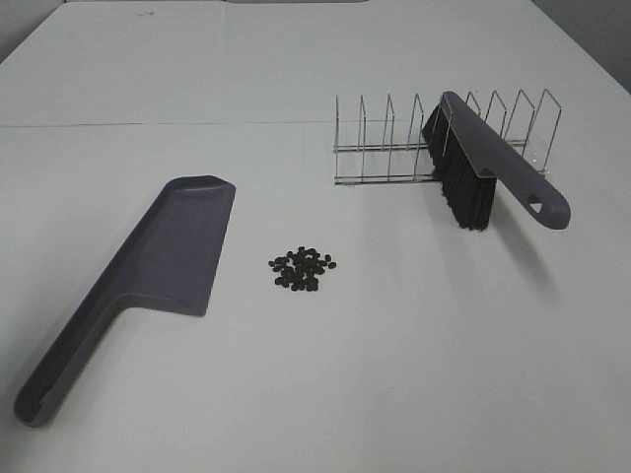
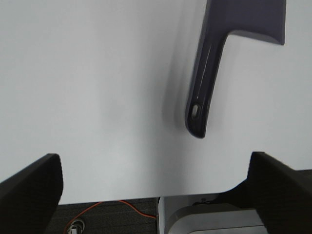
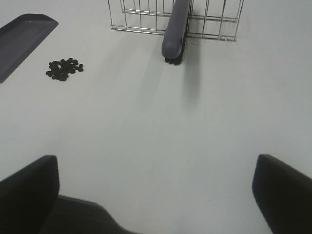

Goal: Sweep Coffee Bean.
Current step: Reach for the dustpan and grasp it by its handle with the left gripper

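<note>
Between dustpan (image 1: 168, 246) and brush (image 1: 483, 150) lies the coffee bean (image 1: 303, 268); left tool (image 2: 155, 161) and right tool (image 3: 156, 163) spread apart.

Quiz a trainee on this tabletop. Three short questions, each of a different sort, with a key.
1. True or false: the beans lie inside the dustpan.
2. The brush leans against: A) the rack; B) the dustpan; C) a gripper.
3. Fill in: the left gripper and the right gripper are both ____ and hold nothing.

Key: 1 false, they sit on the table beside it; 2 A; 3 open.
</note>
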Controlling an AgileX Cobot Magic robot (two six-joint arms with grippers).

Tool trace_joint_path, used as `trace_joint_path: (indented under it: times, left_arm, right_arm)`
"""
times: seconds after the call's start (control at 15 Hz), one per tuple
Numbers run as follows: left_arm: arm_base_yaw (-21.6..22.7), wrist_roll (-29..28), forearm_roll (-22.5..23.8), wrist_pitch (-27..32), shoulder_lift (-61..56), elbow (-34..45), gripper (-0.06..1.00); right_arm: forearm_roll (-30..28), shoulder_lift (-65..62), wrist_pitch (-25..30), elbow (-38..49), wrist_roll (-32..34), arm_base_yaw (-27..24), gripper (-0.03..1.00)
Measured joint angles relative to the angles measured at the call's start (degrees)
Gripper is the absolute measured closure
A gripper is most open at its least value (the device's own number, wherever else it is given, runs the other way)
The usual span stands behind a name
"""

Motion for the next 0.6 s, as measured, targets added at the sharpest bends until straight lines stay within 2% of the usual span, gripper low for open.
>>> trace_joint_path:
  times: [0.27,0.33,0.47,0.6]
  left_arm:
    - [-0.5,0.2,-2.0,-2.1,10.1,-3.1,0.01]
    - [-2.1,0.2,-1.6,-3.3,13.1,-3.1,0.01]
    - [-8.7,-1.2,-0.1,-7.2,18.5,-3.1,-0.01]
    - [-14.2,-3.2,0.5,-14.0,27.1,-3.1,-0.04]
  right_arm:
    - [0.0,0.0,0.0,0.0,0.0,0.0,-0.01]
    - [0.0,0.0,0.0,0.0,0.0,0.0,-0.01]
    - [0.0,0.0,0.0,0.0,0.0,0.0,-0.01]
    - [0.0,0.0,0.0,0.0,0.0,0.0,-0.01]
